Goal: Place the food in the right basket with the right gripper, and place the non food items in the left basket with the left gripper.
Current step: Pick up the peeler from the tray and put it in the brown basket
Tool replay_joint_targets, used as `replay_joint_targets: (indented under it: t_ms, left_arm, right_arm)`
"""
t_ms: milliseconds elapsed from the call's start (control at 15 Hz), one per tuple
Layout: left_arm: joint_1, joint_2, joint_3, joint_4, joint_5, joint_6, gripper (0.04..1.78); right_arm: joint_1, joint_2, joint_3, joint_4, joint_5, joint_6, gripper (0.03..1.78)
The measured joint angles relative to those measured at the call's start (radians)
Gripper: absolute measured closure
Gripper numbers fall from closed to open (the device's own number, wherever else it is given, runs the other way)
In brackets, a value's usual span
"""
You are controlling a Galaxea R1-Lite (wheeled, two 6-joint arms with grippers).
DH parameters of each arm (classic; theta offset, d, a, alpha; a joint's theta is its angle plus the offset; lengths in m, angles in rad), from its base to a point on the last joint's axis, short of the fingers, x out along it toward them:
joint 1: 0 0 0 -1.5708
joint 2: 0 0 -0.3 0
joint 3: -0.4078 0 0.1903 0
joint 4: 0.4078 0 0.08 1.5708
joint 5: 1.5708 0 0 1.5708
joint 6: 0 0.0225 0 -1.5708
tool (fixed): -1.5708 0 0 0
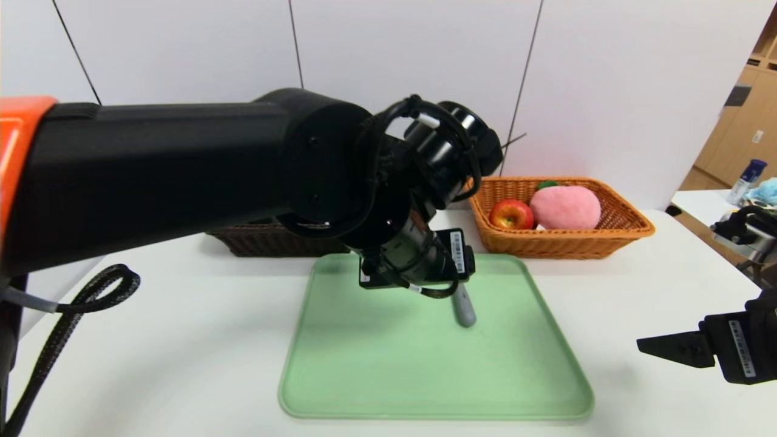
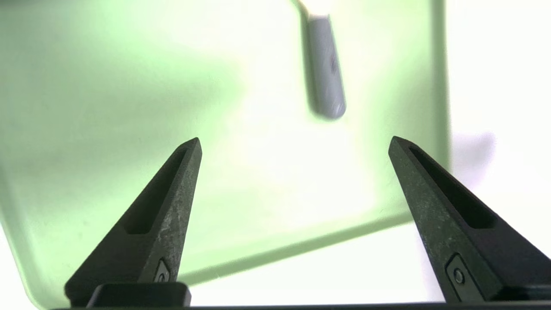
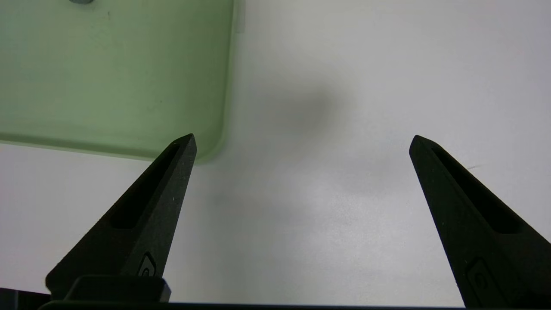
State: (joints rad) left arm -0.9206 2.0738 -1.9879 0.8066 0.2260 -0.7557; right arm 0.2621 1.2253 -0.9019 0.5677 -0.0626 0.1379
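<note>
The grey-handled peeler (image 1: 464, 311) lies on the green tray (image 1: 376, 364), its white head hidden under my left wrist (image 1: 419, 258). In the left wrist view my left gripper (image 2: 295, 144) is open and empty above the tray (image 2: 107, 107), short of the peeler handle (image 2: 325, 73). The apple (image 1: 511, 213) and the pink peach (image 1: 566, 206) lie in the orange-tan basket (image 1: 607, 235). The dark brown basket (image 1: 267, 240) is mostly hidden behind my left arm. My right gripper (image 1: 643, 347) is open and empty (image 3: 301, 142) over bare table beside the tray corner (image 3: 206, 142). The pump bottle, pen and glasses case are not in view.
My left arm's cable loop (image 1: 97, 291) hangs over the table's left side. A side table with a blue-capped bottle (image 1: 745, 180) stands at the far right. White wall panels rise behind the baskets.
</note>
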Motion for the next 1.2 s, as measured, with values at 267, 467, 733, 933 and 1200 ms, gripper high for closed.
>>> replay_joint_targets:
  t_ms: [267,467,733,933,1200]
  left_arm:
    - [-0.026,0.073,-0.001,-0.048,0.007,-0.027,0.21]
    - [-0.045,0.107,-0.002,-0.125,0.01,-0.024,0.18]
    - [-0.058,0.153,-0.002,-0.167,0.038,0.008,0.15]
    - [-0.061,0.193,-0.002,-0.199,0.099,0.072,0.15]
    - [-0.062,0.238,-0.003,-0.245,0.104,0.085,0.14]
  right_arm:
    - [0.0,-0.02,0.031,0.0,0.0,0.004,0.1]
    - [0.0,-0.027,0.035,0.0,0.0,0.007,0.1]
    - [0.0,-0.029,0.036,-0.002,0.003,0.007,0.1]
    - [-0.001,-0.036,0.044,-0.001,0.002,0.008,0.1]
    - [-0.001,-0.05,0.058,-0.002,0.004,0.004,0.1]
